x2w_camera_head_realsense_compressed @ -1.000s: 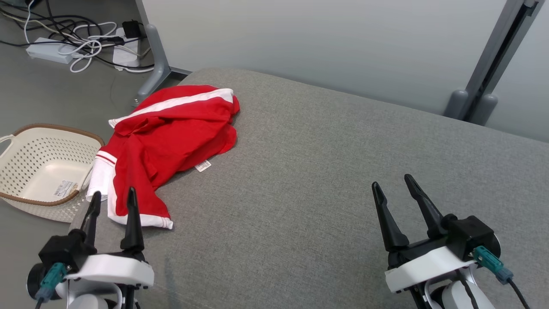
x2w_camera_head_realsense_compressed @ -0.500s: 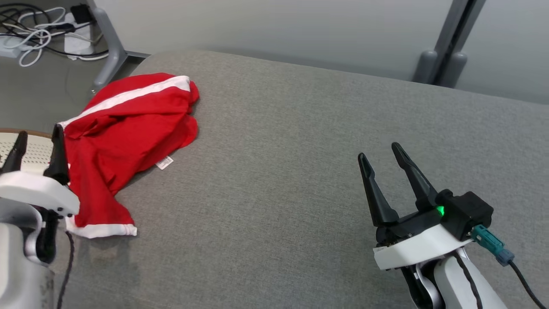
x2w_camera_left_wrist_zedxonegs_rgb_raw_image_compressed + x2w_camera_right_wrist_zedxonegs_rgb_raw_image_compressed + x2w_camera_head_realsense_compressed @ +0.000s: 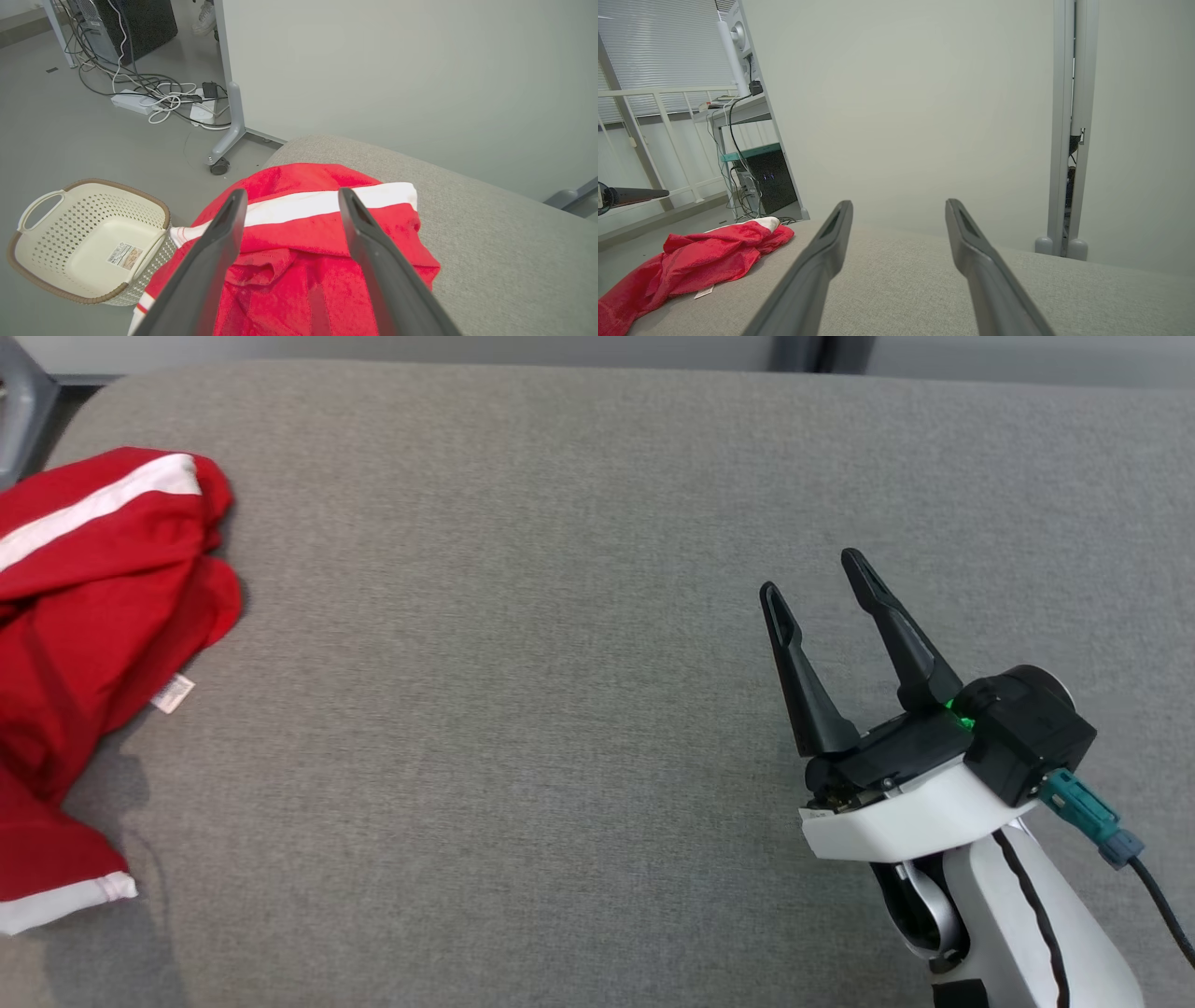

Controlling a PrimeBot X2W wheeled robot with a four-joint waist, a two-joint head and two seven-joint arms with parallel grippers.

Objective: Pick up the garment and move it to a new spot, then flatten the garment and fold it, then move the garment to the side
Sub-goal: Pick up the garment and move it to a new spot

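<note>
The garment [image 3: 89, 644] is red with white stripes and lies crumpled at the left edge of the grey cushioned surface [image 3: 523, 616]; a small white label sticks out of it. In the left wrist view the garment [image 3: 299, 261] lies below my left gripper [image 3: 292, 200], which hovers above it, open and empty. The right gripper [image 3: 810, 581] stands open over bare surface at the right, far from the garment [image 3: 691, 261]. Its fingers [image 3: 966, 233] are apart with nothing between them.
A cream perforated basket [image 3: 88, 242] with a brown rim sits on the floor left of the surface. Cables and a power strip [image 3: 140, 100] lie on the floor beyond a grey partition leg [image 3: 229, 126]. A pale wall stands behind the surface.
The head camera has turned right and tilted down, so the garment slid to the picture's left edge and the left gripper left it. The right gripper rose a little in the picture.
</note>
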